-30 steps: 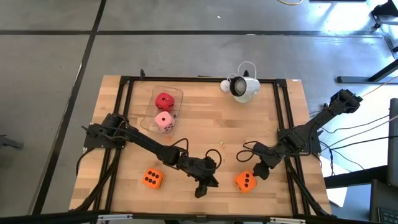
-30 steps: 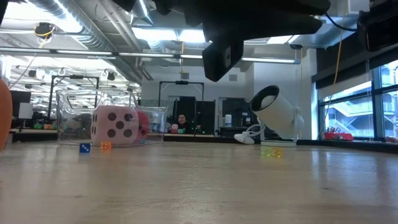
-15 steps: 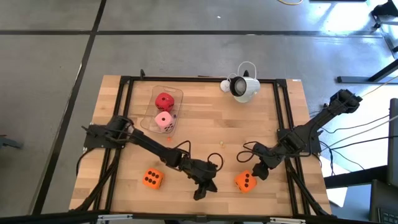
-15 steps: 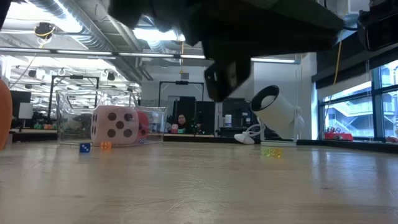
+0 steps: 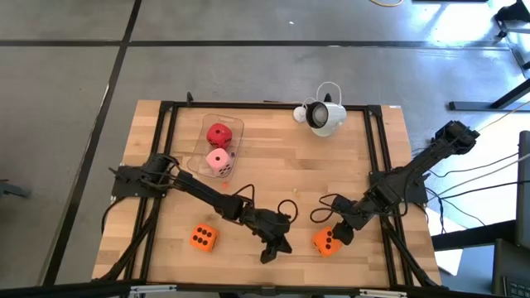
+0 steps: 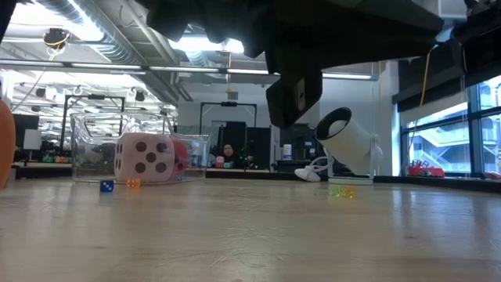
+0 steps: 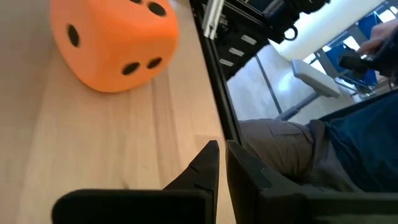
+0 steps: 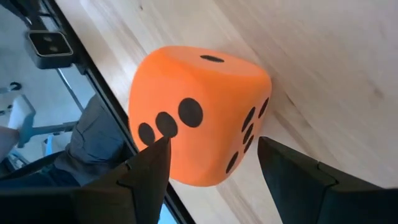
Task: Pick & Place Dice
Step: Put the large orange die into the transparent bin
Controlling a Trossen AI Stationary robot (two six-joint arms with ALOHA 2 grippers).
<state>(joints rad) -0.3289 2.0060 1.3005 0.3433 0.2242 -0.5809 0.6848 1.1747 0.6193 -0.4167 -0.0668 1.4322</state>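
Observation:
One orange die rests on the table near its front right; it also shows in the right wrist view and the left wrist view. My right gripper is open, its fingers near this die; I cannot tell if they touch it. My left gripper is shut and empty, low over the table left of that die. The second orange die lies at the front left. The pink die and the red die sit in a clear container.
A white camera-like device stands at the table's far edge. Tiny blue, orange and yellow-green dice lie on the wood. A person's legs show just beyond the near table edge.
My right gripper has moved a little toward the table's near edge and left, closing in on the right orange die, and has stayed open. The dice have not moved.

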